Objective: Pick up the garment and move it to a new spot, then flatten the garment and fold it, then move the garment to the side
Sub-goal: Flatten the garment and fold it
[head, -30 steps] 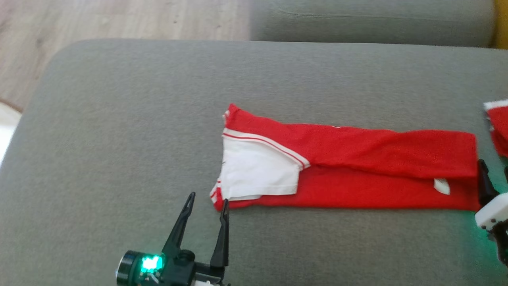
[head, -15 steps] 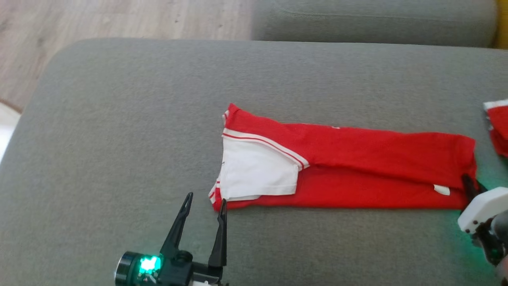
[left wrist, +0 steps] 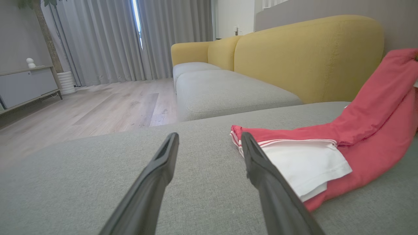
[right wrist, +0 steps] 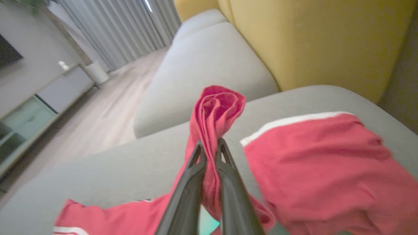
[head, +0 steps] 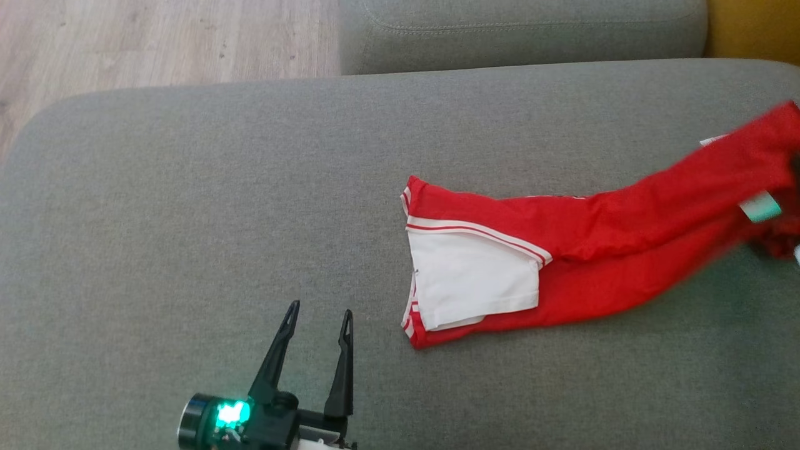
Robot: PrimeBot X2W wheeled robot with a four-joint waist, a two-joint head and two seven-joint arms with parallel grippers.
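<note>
The right gripper (right wrist: 209, 146) is pinching the red garment's (head: 581, 250) raised end; the rest is lying on the cushion (head: 187, 219), with the left gripper (head: 319, 314) spread nearby. Carrying it over slowly should keep the edges matched.

Left gripper (head: 320, 309): two long black fingers (head: 275, 362), thin and tapering, each with a small slot near the tip, set in a black block (head: 284, 419). Beside it is a dark round housing (head: 195, 426) with a glowing green light (head: 230, 414), and a sliver of white casing (head: 319, 445) below. Right gripper (right wrist: 210, 142): same matte dark fingers (right wrist: 186, 199), slotted tips.
</note>
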